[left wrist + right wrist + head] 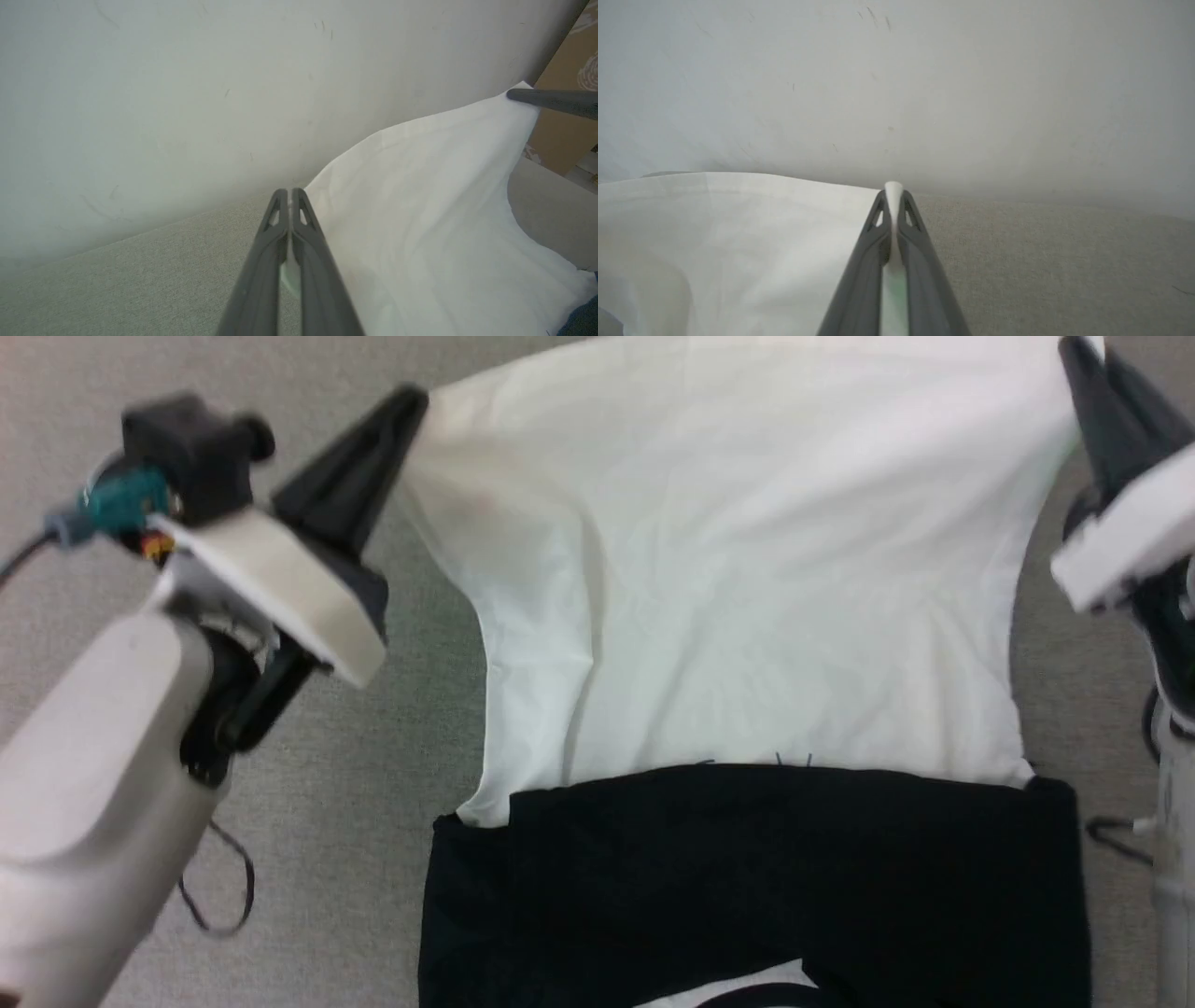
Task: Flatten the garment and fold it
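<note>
two hands grip the garment, one at each far corner of its white body. the left hand is clenched on the garment's far left corner, its long dark fingers pressed together. in the left wrist view a sliver of pale cloth sits pinched between them, and the white cloth spreads away to one side of the left hand. the right hand is clenched on the garment's far right corner. its wrist view shows a white fold squeezed between the closed fingers and poking out past the tips of the right hand.

between the two held corners the white body spreads wide and fairly smooth, with soft creases running down it. it narrows toward the near side of the garment, where the black sleeves lie folded across it in one broad dark band. thin blue lines show at the band's far edge.

a grey surface lies under and on both sides of the garment, and a pale wall rises beyond its far edge.
</note>
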